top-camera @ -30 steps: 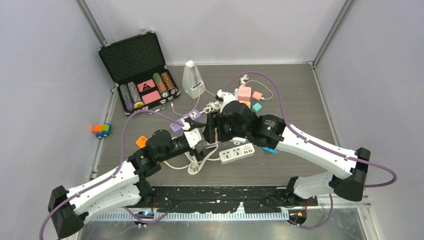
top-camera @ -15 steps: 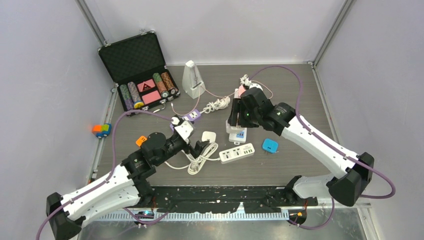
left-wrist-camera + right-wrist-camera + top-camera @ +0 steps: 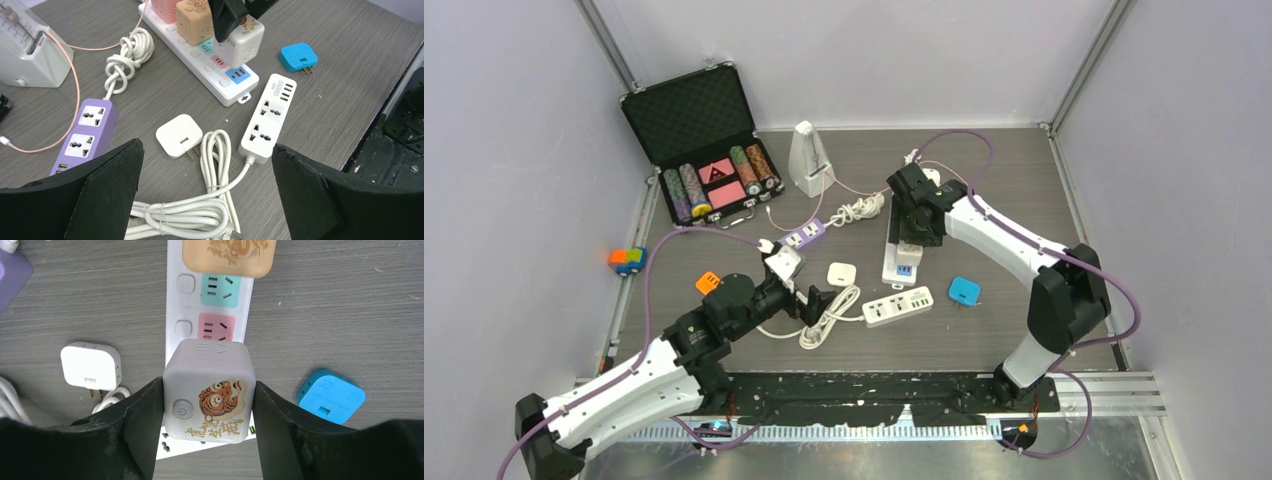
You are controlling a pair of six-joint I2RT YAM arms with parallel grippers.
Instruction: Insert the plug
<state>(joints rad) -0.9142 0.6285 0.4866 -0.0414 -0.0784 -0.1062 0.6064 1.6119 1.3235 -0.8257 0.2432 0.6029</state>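
My right gripper (image 3: 209, 386) is shut on a white cube plug (image 3: 210, 365) with a tiger picture and a power button. The cube hangs over the near end of the long white power strip (image 3: 175, 310), just below its pink socket (image 3: 216, 326). Whether its pins are in a socket is hidden. From above, the right gripper (image 3: 911, 232) stands over that strip (image 3: 900, 268). My left gripper (image 3: 206, 147) is open wide over a bundled white cable (image 3: 200, 210), holding nothing.
A flat white plug (image 3: 178, 135) and a short white strip (image 3: 270, 117) lie by the cable. A blue plug (image 3: 965, 291) lies right of them, a purple strip (image 3: 804, 235) to the left. An orange cube (image 3: 229, 255) sits in the long strip. Metronome (image 3: 808, 158) and chip case (image 3: 699, 150) stand behind.
The two grippers have parted from the table's middle. The right one carried the cube back over the long strip. The left one stayed wide open and drew back toward its base.
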